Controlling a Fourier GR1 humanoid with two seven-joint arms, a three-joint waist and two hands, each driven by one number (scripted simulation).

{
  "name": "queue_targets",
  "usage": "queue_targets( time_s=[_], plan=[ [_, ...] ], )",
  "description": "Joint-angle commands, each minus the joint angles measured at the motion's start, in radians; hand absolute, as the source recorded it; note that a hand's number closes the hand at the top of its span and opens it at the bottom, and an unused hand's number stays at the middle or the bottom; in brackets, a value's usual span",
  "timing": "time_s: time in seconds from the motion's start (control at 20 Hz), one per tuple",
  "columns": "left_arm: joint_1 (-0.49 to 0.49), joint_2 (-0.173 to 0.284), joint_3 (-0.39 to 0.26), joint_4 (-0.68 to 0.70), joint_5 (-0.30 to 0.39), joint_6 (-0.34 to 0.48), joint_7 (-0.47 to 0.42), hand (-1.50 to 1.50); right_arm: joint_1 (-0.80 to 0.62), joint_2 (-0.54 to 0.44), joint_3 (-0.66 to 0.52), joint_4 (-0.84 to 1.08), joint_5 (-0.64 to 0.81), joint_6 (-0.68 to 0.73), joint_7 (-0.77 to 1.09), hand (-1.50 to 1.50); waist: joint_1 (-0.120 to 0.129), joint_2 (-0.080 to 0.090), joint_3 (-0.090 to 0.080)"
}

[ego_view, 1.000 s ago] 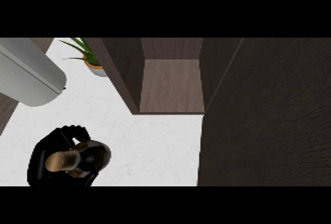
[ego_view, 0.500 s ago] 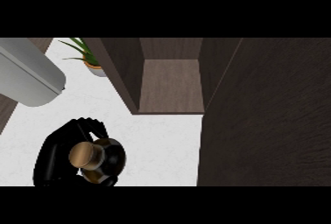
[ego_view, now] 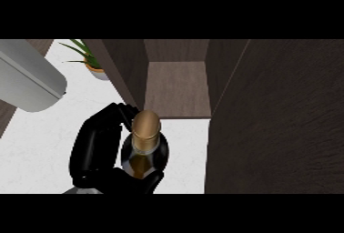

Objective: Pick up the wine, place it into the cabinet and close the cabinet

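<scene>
Your robot hand (ego_view: 94, 150) is wrapped around the wine (ego_view: 144, 145), black fingers curling along the bottle's left side and beneath it near the view's lower edge. From the picture alone you cannot tell for certain whether this is the left or the right robot hand; it enters from the lower left of the head view. The bottle points up toward you, its gold-capped neck nearest the camera and its dark body below, held above the white worktop (ego_view: 40, 150). It sits just in front of the open cabinet (ego_view: 176, 88), close to the lower edge of the wooden shelf floor and near the cabinet's left wall. The cabinet door (ego_view: 275, 118) stands as a broad dark panel filling the right side of your view. At the upper left, a large pale grey cylinder (ego_view: 27, 82) lies across the corner, and beyond it a small potted plant (ego_view: 91, 61) stands on the worktop beside the cabinet's outer wall.
</scene>
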Motion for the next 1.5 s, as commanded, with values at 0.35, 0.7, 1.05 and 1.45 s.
queue_targets(
  time_s=[0.35, 0.7, 1.05, 1.45],
  plan=[
    [-0.281, 0.0, -0.178, 0.114, -0.062, 0.336, 0.103, 1.5, 0.008, -0.003, -0.02, -0.134, -0.094, -0.01, 0.074, -1.5, 0.0, 0.0, 0.0],
    [-0.36, 0.0, -0.227, 0.287, 0.016, 0.465, -0.006, 1.5, 0.042, 0.017, -0.01, -0.083, -0.046, 0.024, 0.003, -1.5, 0.0, 0.002, 0.0],
    [-0.445, 0.0, -0.243, 0.281, -0.053, 0.534, 0.09, 1.5, 0.057, 0.031, -0.009, -0.157, -0.056, -0.002, 0.043, -1.5, -0.001, -0.001, 0.0],
    [-0.391, 0.0, -0.19, 0.378, 0.102, 0.505, -0.093, 1.5, -0.027, -0.003, -0.049, -0.086, -0.076, 0.001, 0.038, -1.5, 0.003, 0.002, -0.001]
  ],
)
